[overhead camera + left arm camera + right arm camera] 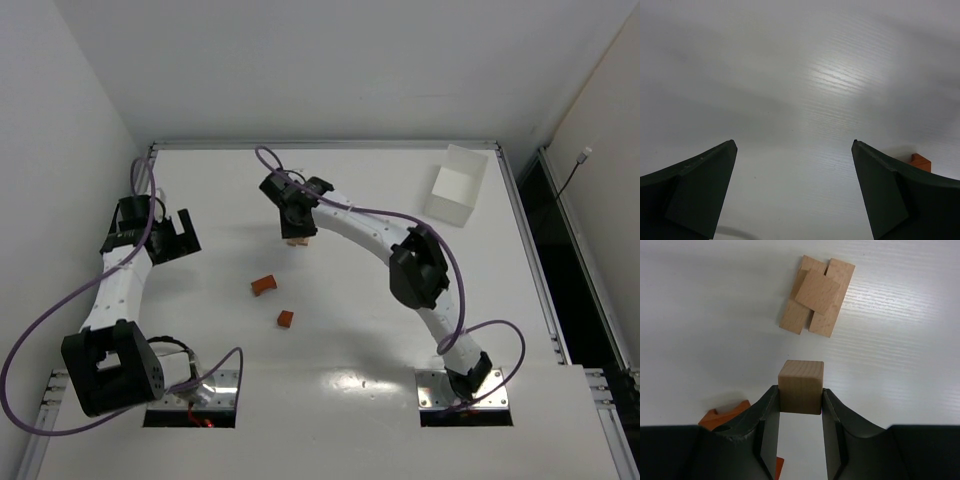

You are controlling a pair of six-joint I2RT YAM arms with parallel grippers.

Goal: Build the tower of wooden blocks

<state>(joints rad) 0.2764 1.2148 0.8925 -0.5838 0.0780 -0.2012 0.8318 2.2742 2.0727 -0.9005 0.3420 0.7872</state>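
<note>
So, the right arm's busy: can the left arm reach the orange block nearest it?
Probably yes: the left end effector is open, and nothing stands between it and that orange block.

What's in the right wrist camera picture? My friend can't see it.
The right gripper pinches a pale wooden cube over a white table. Just beyond it lies a small stack of pale flat blocks, and an orange block peeks out at lower left.
</note>
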